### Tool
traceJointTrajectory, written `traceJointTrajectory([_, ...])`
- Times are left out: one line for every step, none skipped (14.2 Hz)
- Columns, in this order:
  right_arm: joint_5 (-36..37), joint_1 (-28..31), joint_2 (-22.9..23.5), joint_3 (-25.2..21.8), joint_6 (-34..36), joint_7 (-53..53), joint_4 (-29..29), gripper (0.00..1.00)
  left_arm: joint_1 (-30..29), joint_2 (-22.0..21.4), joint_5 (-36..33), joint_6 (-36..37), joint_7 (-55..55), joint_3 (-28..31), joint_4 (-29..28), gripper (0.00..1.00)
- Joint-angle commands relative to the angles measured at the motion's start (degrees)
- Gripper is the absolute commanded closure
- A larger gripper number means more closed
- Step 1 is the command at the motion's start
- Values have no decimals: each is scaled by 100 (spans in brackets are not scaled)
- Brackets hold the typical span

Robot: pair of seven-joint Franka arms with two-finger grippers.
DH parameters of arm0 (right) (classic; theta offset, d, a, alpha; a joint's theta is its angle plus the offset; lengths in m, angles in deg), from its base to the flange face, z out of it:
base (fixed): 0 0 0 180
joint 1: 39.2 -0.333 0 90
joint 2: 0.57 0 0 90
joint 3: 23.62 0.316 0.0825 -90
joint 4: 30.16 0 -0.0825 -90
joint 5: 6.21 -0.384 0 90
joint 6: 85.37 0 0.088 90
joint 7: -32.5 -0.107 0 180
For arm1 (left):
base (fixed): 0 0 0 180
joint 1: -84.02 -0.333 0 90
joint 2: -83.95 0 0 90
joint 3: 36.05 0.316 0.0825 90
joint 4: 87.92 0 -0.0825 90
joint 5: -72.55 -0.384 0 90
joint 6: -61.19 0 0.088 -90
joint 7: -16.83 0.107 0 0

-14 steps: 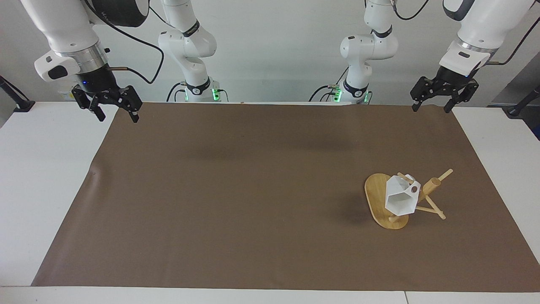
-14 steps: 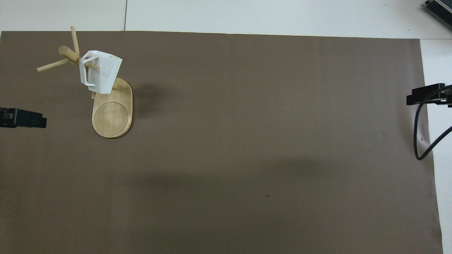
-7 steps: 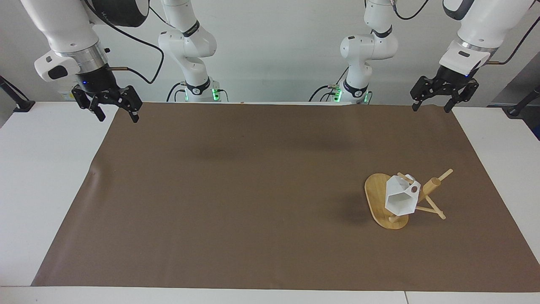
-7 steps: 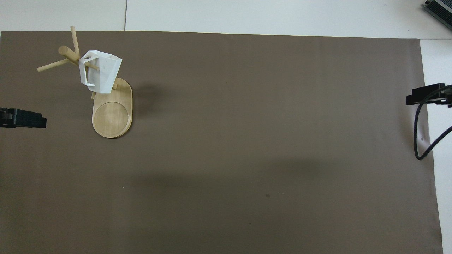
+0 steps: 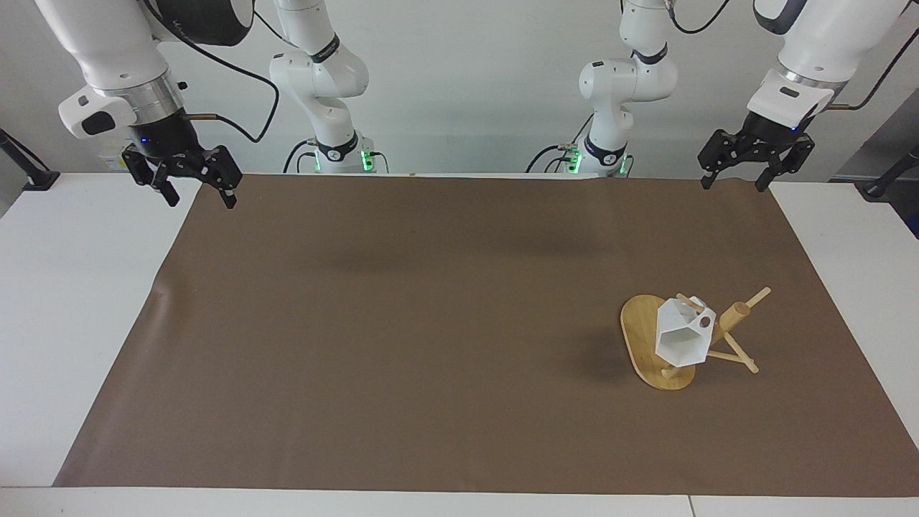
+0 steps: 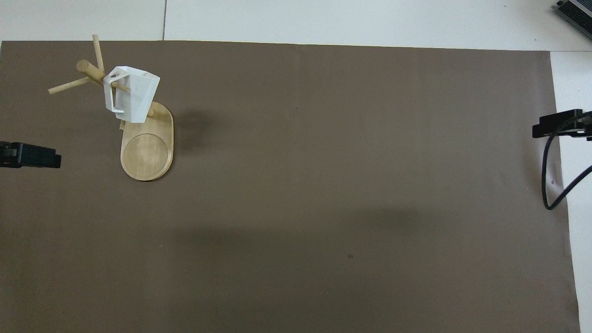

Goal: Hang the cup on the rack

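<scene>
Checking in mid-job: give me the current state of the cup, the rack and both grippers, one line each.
cup: hanging on a peg of the rack, tilted, held by neither gripper.
rack: standing on the brown mat.
left gripper: open, empty, raised, waiting over the mat's side edge.
right gripper: open, empty, raised, waiting over the opposite side edge.

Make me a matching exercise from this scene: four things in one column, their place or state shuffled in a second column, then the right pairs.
Things
1. cup
2. rack
3. left gripper
4. right gripper

Places or states
A. open and empty, over the brown mat's side edge at the right arm's end
B. hanging on a peg by its handle
C. standing on the brown mat toward the left arm's end
D. open and empty, over the mat's side edge at the left arm's end

Pairs: 1-B, 2-C, 3-D, 4-A
</scene>
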Motion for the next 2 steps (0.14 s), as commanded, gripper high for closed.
traceJointTrajectory([76,17,-127,1,-32,87,151,0,58,-150,-25,-54,62,38,-184,0])
traceJointTrajectory([76,17,-127,1,-32,87,151,0,58,-150,-25,-54,53,38,-184,0])
